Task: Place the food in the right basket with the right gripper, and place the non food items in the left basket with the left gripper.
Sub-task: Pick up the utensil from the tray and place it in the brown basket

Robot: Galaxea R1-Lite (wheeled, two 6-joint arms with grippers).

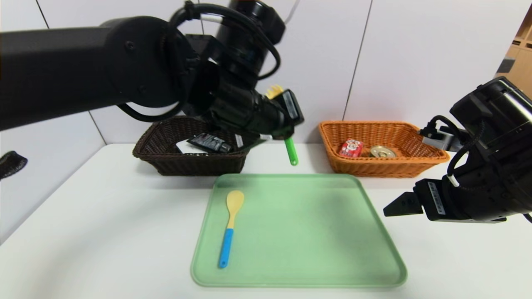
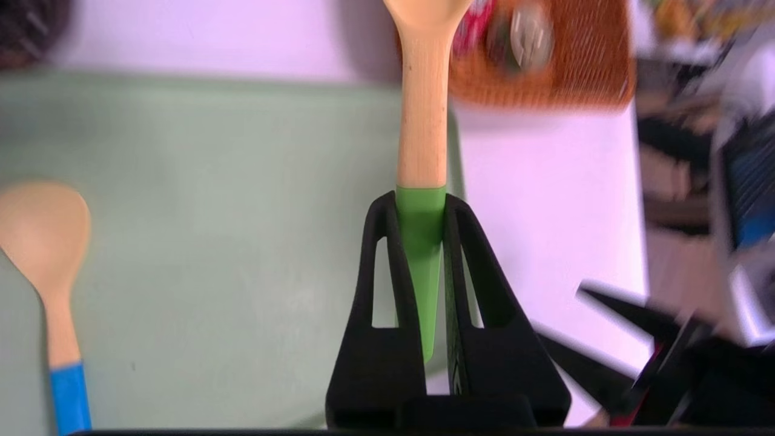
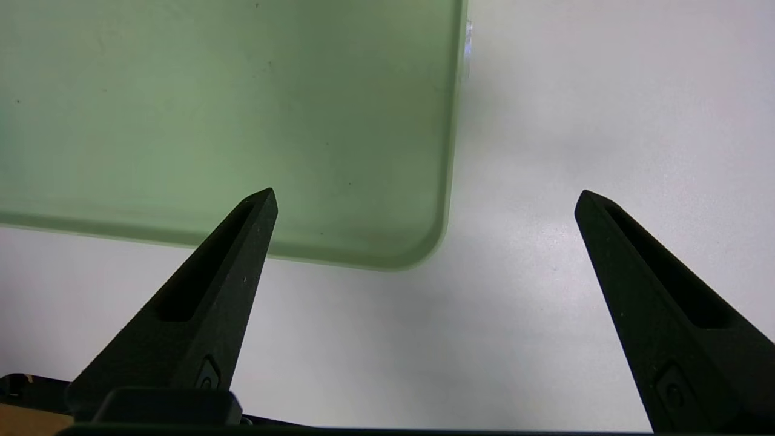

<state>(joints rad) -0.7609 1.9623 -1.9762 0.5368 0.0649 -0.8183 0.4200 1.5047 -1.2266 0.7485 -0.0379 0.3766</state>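
Left gripper (image 2: 422,203) is clamped on the fork (image 1: 289,145) by its green handle, held aloft between the dark brown basket (image 1: 166,164) and the orange basket (image 1: 353,170), presumably for transfer to the former. Right gripper (image 3: 424,200) hangs open beside the tray (image 1: 374,249); spoon (image 1: 230,224) remains there.

Bright, even overhead lighting throughout. Soft, faint shadows beneath the dark brown basket (image 1: 191,151) and orange-tan basket (image 1: 382,147) on the white table (image 1: 104,216). Mild glare across the green tray (image 1: 299,232). Wide-angle bending toward the head view's edges. Heavy motion blur in the left wrist view: sharp on the fork (image 2: 422,151) near the lens, smeared on everything behind. Crisp on the right wrist fingers (image 3: 230,278), with a diffuse shadow under the tray corner.
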